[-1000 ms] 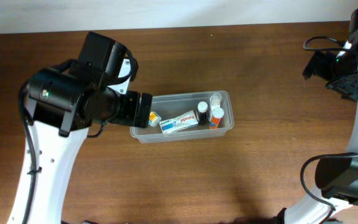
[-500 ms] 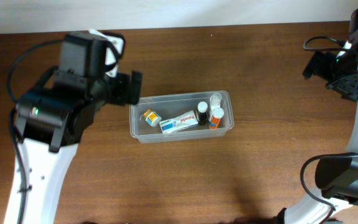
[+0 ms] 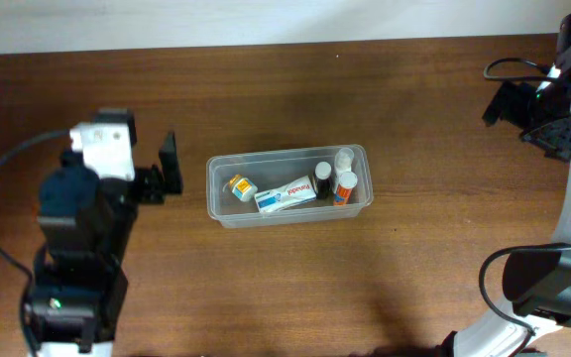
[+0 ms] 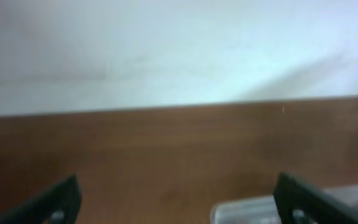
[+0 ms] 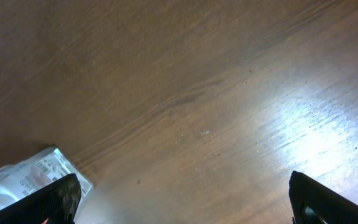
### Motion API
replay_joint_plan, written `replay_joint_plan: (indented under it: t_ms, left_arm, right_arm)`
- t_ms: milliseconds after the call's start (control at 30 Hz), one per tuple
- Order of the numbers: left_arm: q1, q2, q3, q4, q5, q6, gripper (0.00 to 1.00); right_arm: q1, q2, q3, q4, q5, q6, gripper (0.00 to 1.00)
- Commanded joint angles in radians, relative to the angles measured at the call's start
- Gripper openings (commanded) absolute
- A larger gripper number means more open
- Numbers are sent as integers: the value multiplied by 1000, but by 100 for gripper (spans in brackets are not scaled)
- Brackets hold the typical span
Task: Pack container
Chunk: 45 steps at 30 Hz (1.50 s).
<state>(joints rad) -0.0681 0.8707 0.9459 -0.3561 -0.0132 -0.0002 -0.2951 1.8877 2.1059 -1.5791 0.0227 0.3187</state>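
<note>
The container (image 3: 285, 153) is a clear rectangular tub at the table's middle. It holds a white box (image 3: 285, 194), a yellow-capped bottle (image 3: 238, 186), a dark bottle (image 3: 323, 178), a white-capped bottle (image 3: 344, 159) and an orange bottle (image 3: 346, 185). My left gripper (image 3: 127, 167) is raised to the left of the tub, open and empty. In the left wrist view, the gripper (image 4: 179, 208) has its jaws wide apart and a tub corner (image 4: 247, 210) shows at the lower right. My right gripper (image 3: 525, 119) is high at the far right, open and empty (image 5: 191, 205). A tub corner (image 5: 30, 174) shows at the lower left of the right wrist view.
The table is brown wood (image 3: 414, 278) with a white wall (image 4: 179, 50) along its far edge. The right arm's base (image 3: 548, 283) stands at the right front. Black cables (image 3: 509, 67) hang near the right arm.
My left arm has pulled back from the tub's left end and moved left. A small yellow-capped bottle now lies uncovered in the tub's left end. The right arm has not moved.
</note>
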Motion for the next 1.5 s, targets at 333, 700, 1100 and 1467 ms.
replay_joint_plan:
  t_ms: [333, 700, 1100, 1467]
  left_arm:
    - [152, -422, -626, 392, 179, 17, 99]
    - [196, -669, -839, 405, 186, 29, 99]
    - [196, -814, -938, 298, 173, 153, 99]
    - [190, -866, -937, 288, 156, 145, 99]
  right_arm:
    - [0, -17, 13, 0, 9, 12, 98]
    - [0, -17, 13, 0, 9, 12, 98]
    - [0, -17, 13, 0, 9, 12, 99]
    - [0, -17, 13, 0, 9, 12, 98]
